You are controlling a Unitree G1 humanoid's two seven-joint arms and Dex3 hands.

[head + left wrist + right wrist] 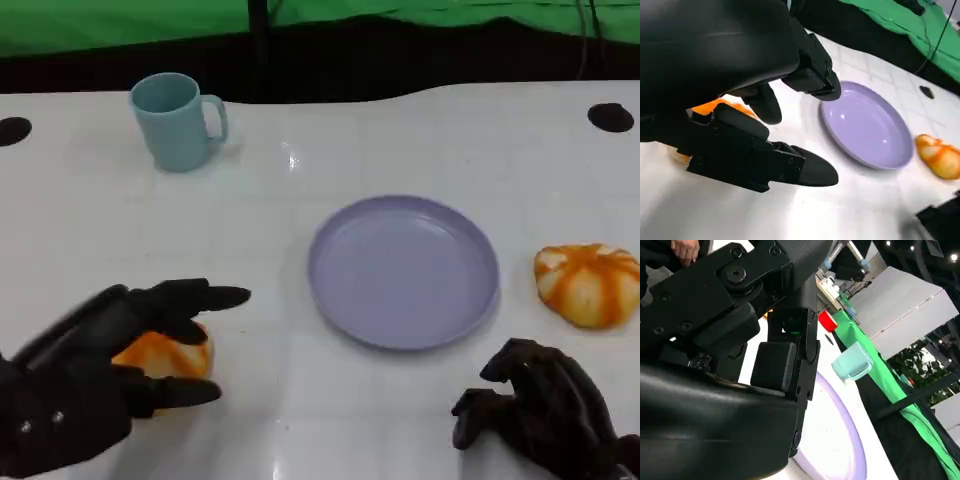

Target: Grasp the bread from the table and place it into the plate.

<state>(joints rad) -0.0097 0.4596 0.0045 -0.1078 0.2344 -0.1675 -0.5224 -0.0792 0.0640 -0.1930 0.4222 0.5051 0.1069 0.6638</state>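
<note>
From where I stand, the left robot hand (110, 370) sits low over the near-left of the bench (300, 140), its fingers spread open around 1 orange bread (165, 354) but not yet closed on it; the bun lies on the bench between them. To grasp well, I'd say it should settle a little lower, bring both sides in evenly on the soft crust, squeeze gently, then lift straight before swinging toward the plate. Behind it stands a blue mug (178, 120). The purple plate (403, 270) lies bare at the centre. A 2nd bread (588, 284) rests just beside the plate's right rim. The right robot hand (545, 410) hovers curled above the bench, holding nothing
</note>
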